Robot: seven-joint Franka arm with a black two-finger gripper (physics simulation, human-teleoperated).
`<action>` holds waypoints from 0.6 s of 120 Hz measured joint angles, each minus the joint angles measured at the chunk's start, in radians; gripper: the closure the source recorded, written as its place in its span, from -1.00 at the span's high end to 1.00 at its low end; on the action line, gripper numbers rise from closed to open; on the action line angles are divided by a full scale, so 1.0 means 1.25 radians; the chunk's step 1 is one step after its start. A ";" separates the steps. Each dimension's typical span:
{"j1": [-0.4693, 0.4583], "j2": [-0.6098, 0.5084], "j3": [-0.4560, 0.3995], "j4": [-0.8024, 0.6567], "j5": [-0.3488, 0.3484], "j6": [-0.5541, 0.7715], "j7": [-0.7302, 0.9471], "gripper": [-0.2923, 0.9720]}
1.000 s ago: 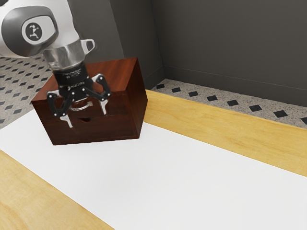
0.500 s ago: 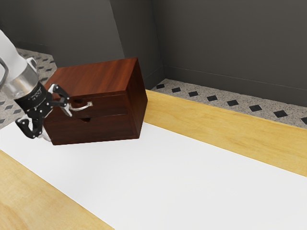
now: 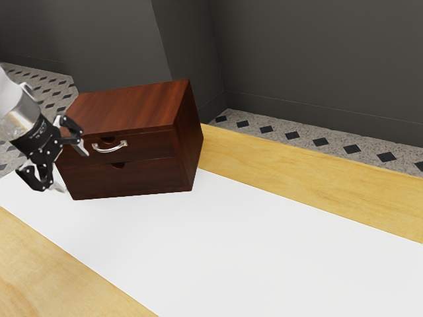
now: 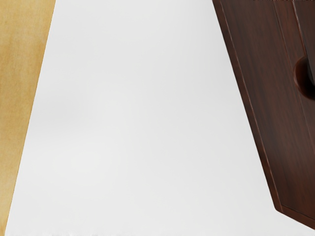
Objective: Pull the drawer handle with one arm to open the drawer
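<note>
A dark brown wooden cabinet [image 3: 132, 139] stands on the white mat, with two drawers in its front. The upper drawer [image 3: 142, 146] carries a curved silver handle [image 3: 109, 145] and looks flush with the front. My gripper [image 3: 66, 166] hangs open by the cabinet's corner at the exterior view's left, a short way from the handle and not touching it. One finger [image 3: 76, 140] lies against the front's edge; the other [image 3: 41, 181] is off the cabinet. In the wrist view the cabinet front [image 4: 268, 103] with a round notch [image 4: 302, 73] runs beside my hand.
The white mat [image 3: 225, 231] covers the middle of a light wooden table [image 3: 317, 175], with open mat in front of the cabinet. Dark walls and a checkered floor [image 3: 310, 135] lie behind. The wrist view has bare mat [image 4: 138, 123] and a wooden table strip [image 4: 19, 88].
My gripper has swung from in front of the handle toward the exterior view's left and lower, leaving the handle free. The drawer front has not visibly moved.
</note>
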 joint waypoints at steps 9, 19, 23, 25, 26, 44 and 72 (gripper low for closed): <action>-0.001 -0.004 0.000 -0.015 0.000 0.003 -0.009 0.54; 0.001 -0.004 0.000 -0.018 -0.001 0.005 -0.017 0.54; 0.001 -0.003 0.000 -0.016 -0.001 0.005 -0.020 0.54; 0.001 -0.001 -0.001 -0.015 -0.001 0.006 -0.021 0.54; 0.001 -0.001 -0.001 -0.014 -0.001 0.006 -0.022 0.54; 0.005 0.048 -0.001 0.023 -0.001 0.011 -0.032 0.54; 0.010 0.098 -0.001 0.069 0.000 0.023 -0.044 0.54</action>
